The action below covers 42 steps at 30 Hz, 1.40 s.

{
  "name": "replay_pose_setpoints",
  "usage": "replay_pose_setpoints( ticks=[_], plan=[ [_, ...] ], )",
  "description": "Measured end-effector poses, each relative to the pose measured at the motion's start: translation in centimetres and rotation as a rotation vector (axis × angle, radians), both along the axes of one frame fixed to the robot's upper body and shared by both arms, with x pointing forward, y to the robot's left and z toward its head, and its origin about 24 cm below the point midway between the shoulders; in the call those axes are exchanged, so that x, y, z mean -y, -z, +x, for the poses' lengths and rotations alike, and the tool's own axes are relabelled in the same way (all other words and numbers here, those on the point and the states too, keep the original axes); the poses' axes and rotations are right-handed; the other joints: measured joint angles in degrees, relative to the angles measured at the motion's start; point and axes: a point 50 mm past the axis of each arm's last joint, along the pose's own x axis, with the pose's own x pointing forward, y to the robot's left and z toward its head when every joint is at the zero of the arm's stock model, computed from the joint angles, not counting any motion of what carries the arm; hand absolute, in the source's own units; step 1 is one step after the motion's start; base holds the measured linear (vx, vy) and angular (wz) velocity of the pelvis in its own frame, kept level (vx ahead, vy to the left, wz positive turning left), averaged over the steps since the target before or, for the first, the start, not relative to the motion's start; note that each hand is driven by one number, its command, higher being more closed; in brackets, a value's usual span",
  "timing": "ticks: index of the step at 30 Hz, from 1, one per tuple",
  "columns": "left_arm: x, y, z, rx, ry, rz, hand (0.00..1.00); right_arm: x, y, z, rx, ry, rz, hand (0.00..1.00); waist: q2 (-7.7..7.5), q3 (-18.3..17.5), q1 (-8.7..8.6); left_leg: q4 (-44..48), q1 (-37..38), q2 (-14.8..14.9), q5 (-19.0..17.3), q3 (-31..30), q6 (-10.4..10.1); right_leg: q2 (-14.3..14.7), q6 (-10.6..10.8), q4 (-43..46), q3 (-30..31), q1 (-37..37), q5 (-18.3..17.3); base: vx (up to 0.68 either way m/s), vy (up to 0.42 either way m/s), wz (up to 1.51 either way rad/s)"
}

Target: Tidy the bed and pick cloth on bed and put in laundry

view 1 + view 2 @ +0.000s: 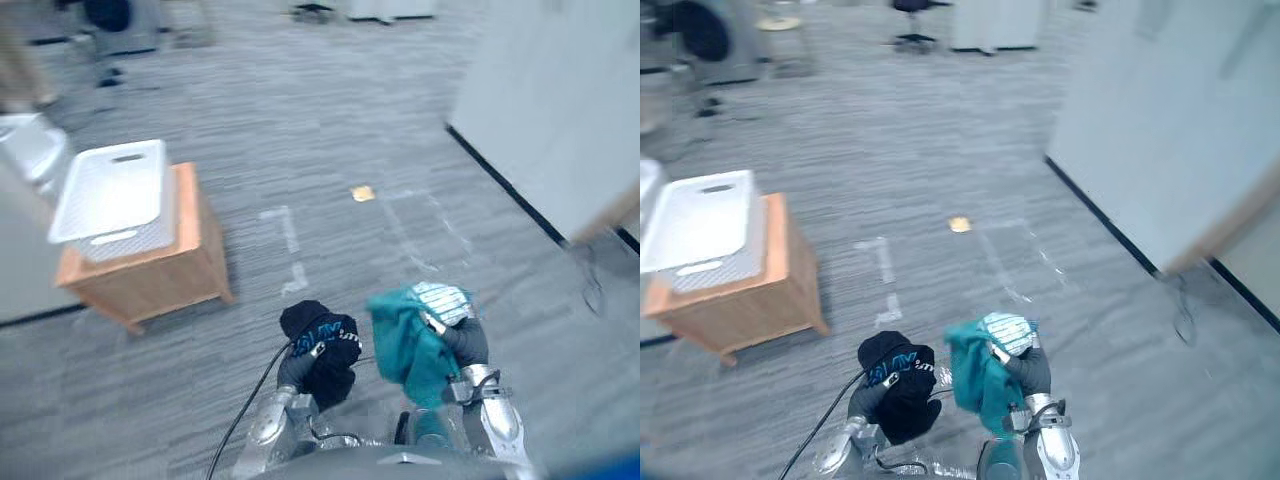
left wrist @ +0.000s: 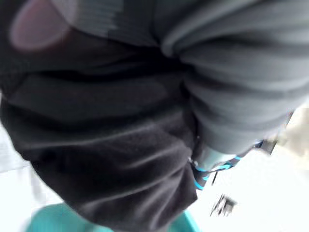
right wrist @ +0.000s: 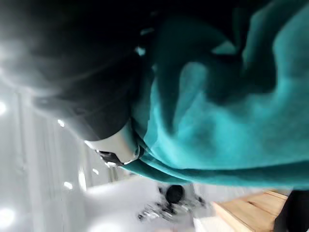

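My left hand is low in the middle, holding up a black cloth with blue print above the carpet; the cloth hangs past the hand's ribbed cover. My right hand is beside it, shut on a teal cloth with a striped patch; a silver finger curls round the teal folds. The white laundry basket rests on a low wooden stand ahead to the left, about a metre from both hands.
A tall pale panel with a dark base strip stands to the right. White tape marks and a small yellow scrap lie on the grey carpet ahead. An office chair stands far back.
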Motion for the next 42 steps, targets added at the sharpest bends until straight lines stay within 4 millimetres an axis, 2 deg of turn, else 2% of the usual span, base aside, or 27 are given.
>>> replay_pose_setpoints(
  ticks=[1,4,5,6,7,8,9,11,12,14,17,20,21,22,24,25,27,29,31,32,33,34,36,37,38,40,42],
  plan=[
    [-0.7,0.2,-0.4,-0.013,-0.013,0.014,1.00,0.6,1.2,-0.7,-0.055,0.017,0.011,1.00,0.26,0.3,0.22,0.5,1.0,1.0,-1.5,-1.1,-1.9,0.1,0.7,-7.3,3.0,-0.1,3.6,0.38,-0.365,1.23],
    [-2.9,1.0,-2.3,-0.062,-0.052,0.062,1.00,0.8,1.9,-1.8,-0.073,-0.007,0.039,1.00,0.26,0.3,0.34,5.5,1.2,3.6,-7.8,-4.0,-3.9,1.0,1.5,-9.8,8.1,-0.3,5.6,0.34,-0.386,0.70],
    [-3.6,1.3,-3.0,-0.088,-0.080,0.069,1.00,0.8,1.4,-1.6,-0.039,-0.029,0.036,1.00,0.98,0.4,0.97,7.7,1.4,6.2,-11.6,-4.7,-5.1,3.0,1.7,-6.0,8.2,-1.4,9.3,0.42,-0.498,0.29],
    [-3.6,1.7,-3.6,-0.111,-0.090,0.063,1.00,1.1,1.0,-1.4,-0.014,-0.043,0.024,1.00,3.55,-0.7,1.14,7.4,2.1,10.4,-13.1,-5.4,-6.4,6.2,0.3,-1.7,6.6,-2.6,8.0,0.43,-0.498,0.25],
    [-3.6,1.8,-3.9,-0.122,-0.094,0.061,1.00,1.3,0.7,-1.2,-0.002,-0.050,0.018,1.00,4.37,-1.1,1.50,7.2,2.3,11.8,-12.3,-5.2,-7.1,7.4,-0.2,-0.6,5.1,-2.7,6.3,0.46,-0.433,0.39],
    [-3.6,2.0,-4.0,-0.129,-0.113,0.049,1.00,1.2,0.2,-0.4,0.025,-0.059,0.030,1.00,4.45,-1.1,1.54,13.2,-0.2,12.8,-8.8,-4.1,-6.6,7.6,-2.0,1.5,3.7,-2.4,3.5,0.54,-0.543,0.53],
    [-3.2,1.8,-3.5,-0.113,-0.130,0.008,1.00,1.5,0.1,-0.1,0.031,-0.055,0.028,1.00,3.18,-0.5,1.05,21.5,-4.2,13.6,-3.2,-2.4,-6.2,7.1,-3.1,1.4,2.0,-0.4,2.6,0.54,-0.531,0.62],
    [-2.5,1.9,-3.7,-0.111,-0.132,-0.033,1.00,1.6,-0.4,0.4,0.048,-0.067,0.036,1.00,2.87,0.1,1.33,35.3,-10.5,17.4,4.0,1.5,-5.8,8.2,-5.3,-1.7,-0.8,4.9,1.2,0.40,-0.397,0.64],
    [-2.3,1.8,-3.6,-0.101,-0.120,-0.046,1.00,1.5,-0.6,0.6,0.051,-0.076,0.042,1.00,3.38,0.4,1.48,43.7,-13.8,19.2,3.0,3.4,-5.6,9.7,-6.3,-4.7,-2.1,9.3,0.7,0.40,-0.325,0.49],
    [-2.3,1.7,-3.9,-0.096,-0.118,-0.057,1.00,1.4,-0.5,0.6,0.040,-0.099,0.049,1.00,3.55,0.4,1.87,48.6,-17.1,17.8,0.7,4.6,-6.3,10.5,-8.1,-8.9,-3.2,15.0,-0.2,0.36,-0.241,0.18],
    [-2.1,1.0,-3.7,-0.055,-0.152,-0.091,1.00,2.0,-1.1,0.6,0.061,-0.092,0.041,1.00,3.94,0.5,2.35,41.2,-21.0,13.5,-2.6,9.2,-6.9,10.6,-8.8,-13.7,-3.5,19.5,-0.6,0.33,-0.135,-0.03],
    [-1.7,-0.2,-2.6,0.010,-0.181,-0.138,1.00,2.6,-2.4,0.8,0.112,-0.088,0.036,1.00,3.90,0.5,2.26,18.0,-21.9,8.4,-0.7,17.9,-7.3,9.9,-8.6,-18.4,-5.1,23.8,-0.8,0.39,0.026,0.11],
    [-1.6,-0.7,-2.0,0.033,-0.186,-0.142,1.00,2.9,-2.8,0.7,0.124,-0.083,0.031,1.00,3.93,0.5,2.19,8.7,-21.7,7.3,3.4,22.6,-7.0,9.9,-7.5,-19.8,-6.1,25.5,-1.1,0.44,0.097,0.28],
    [-1.7,-0.8,-2.0,0.033,-0.195,-0.139,1.00,2.9,-2.7,0.4,0.112,-0.079,0.031,1.00,3.46,0.3,2.65,3.5,-20.8,6.9,10.5,26.6,-4.5,9.7,-5.8,-20.5,-6.6,27.6,-2.0,0.45,0.105,0.21],
    [-1.9,-0.6,-2.1,0.020,-0.216,-0.130,1.00,2.7,-2.4,0.3,0.091,-0.088,0.038,1.00,2.02,-1.4,2.86,5.1,-20.4,5.5,10.6,29.9,1.5,7.8,-3.7,-21.0,-7.0,28.9,-3.2,0.49,0.121,0.24],
    [-1.8,-0.8,-1.7,0.029,-0.219,-0.134,1.00,2.6,-2.3,0.2,0.083,-0.092,0.041,1.00,1.85,-1.3,2.58,8.7,-21.5,6.4,8.7,31.2,4.3,7.8,-1.7,-21.1,-7.0,29.5,-2.0,0.48,0.126,0.29],
    [-1.9,-0.8,-1.8,0.030,-0.223,-0.132,1.00,2.3,-2.2,0.5,0.074,-0.107,0.047,1.00,1.30,-1.7,3.59,8.8,-19.9,6.1,6.6,32.3,5.5,7.3,0.6,-19.4,-6.3,29.8,-0.6,0.44,0.140,0.03],
    [-2.5,-0.7,-1.9,0.028,-0.244,-0.120,1.00,1.9,-2.3,0.9,0.072,-0.119,0.055,1.00,0.47,-2.1,4.66,5.6,-16.0,5.0,5.1,32.8,5.2,6.0,2.1,-11.3,-5.9,28.1,0.2,0.44,0.155,-0.07],
    [-3.2,-0.7,-2.1,0.027,-0.258,-0.102,1.00,0.9,-2.3,1.5,0.064,-0.155,0.068,1.00,-0.42,-2.4,4.73,2.4,-12.4,3.9,4.6,32.5,4.6,3.8,4.3,4.6,-5.7,23.0,0.1,0.32,0.071,0.06],
    [-3.7,-0.7,-2.1,0.029,-0.251,-0.080,1.00,0.2,-2.2,1.6,0.055,-0.165,0.084,1.00,-1.45,-2.7,4.68,0.8,-10.4,3.0,4.0,31.8,3.8,1.5,8.1,18.3,-4.9,18.3,1.7,0.33,-0.003,0.27],
    [-4.2,-0.7,-2.2,0.030,-0.242,-0.055,1.00,-0.3,-2.0,1.4,0.037,-0.168,0.099,1.00,-2.27,-2.9,4.51,-0.2,-8.6,2.1,2.8,30.1,3.0,-0.5,8.1,29.6,-5.2,14.3,1.6,0.24,-0.040,0.34],
    [-4.3,-0.7,-2.1,0.031,-0.237,-0.048,1.00,-0.4,-1.8,1.3,0.025,-0.163,0.105,1.00,-2.55,-2.9,4.42,-0.1,-7.8,1.8,2.3,29.4,2.7,-1.9,7.2,33.6,-6.0,13.0,1.1,0.21,-0.066,0.43],
    [-4.3,-0.8,-2.1,0.028,-0.245,-0.039,1.00,-0.2,-1.2,0.5,-0.012,-0.136,0.108,1.00,-2.19,-2.8,3.45,0.1,-4.5,1.8,-0.1,25.3,2.3,-4.5,1.8,39.2,-7.6,8.6,-2.0,0.20,-0.090,0.63],
    [-4.3,-0.8,-2.0,0.029,-0.245,-0.038,1.00,-0.2,-1.0,0.1,-0.025,-0.129,0.109,1.00,-2.07,-2.9,2.85,0.1,-4.0,2.0,-0.3,23.8,2.1,-4.1,0.6,38.3,-7.4,7.3,-2.9,0.21,-0.130,1.03],
    [-4.3,-1.0,-1.8,0.034,-0.251,-0.033,1.00,-0.1,-0.7,-0.4,-0.044,-0.114,0.111,1.00,-1.48,-2.7,1.58,0.0,-3.3,2.7,-0.5,20.9,1.7,-2.9,-0.7,33.5,-5.9,4.4,-4.0,0.21,-0.170,1.27],
    [-4.2,-1.4,-1.2,0.055,-0.248,-0.033,1.00,0.2,-0.4,-1.3,-0.069,-0.089,0.108,1.00,-1.47,-2.6,0.30,0.1,-2.2,4.3,-1.0,17.1,0.6,-0.6,-0.7,21.2,-3.1,0.9,-4.0,0.22,-0.208,1.22],
    [-4.1,-1.7,-0.6,0.074,-0.237,-0.033,1.00,0.4,-0.2,-2.2,-0.069,-0.065,0.104,1.00,-1.40,-2.6,-0.38,0.1,-1.1,6.3,-2.0,11.8,-1.6,1.4,0.7,3.2,0.5,-0.1,0.2,0.37,-0.360,1.36]
  ],
)
